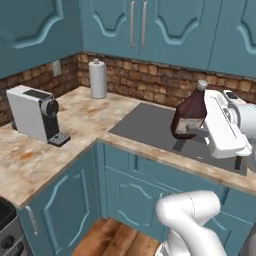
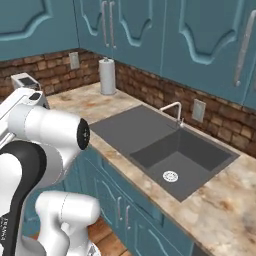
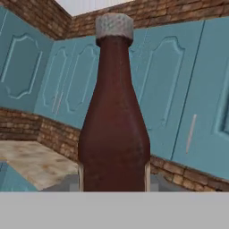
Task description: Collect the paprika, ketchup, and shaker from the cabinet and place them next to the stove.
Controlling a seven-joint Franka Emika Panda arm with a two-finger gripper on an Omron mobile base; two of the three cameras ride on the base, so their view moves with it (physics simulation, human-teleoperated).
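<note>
The ketchup is a dark brown-red bottle with a small white cap and a pale label. It hangs upright in the air over the grey sink drainboard, with my gripper shut on its lower body from the right. In the hand view the ketchup stands close up in the middle, its cap at the top. The teal-blue cabinet runs along the wall above with its doors shut. The corner of the stove shows at the lower left. The paprika and the shaker are out of view.
A white coffee machine stands on the left counter, and a paper towel roll is in the corner by the brick wall. The sink basin with its faucet lies to the right. My own arm blocks the left of the right base view.
</note>
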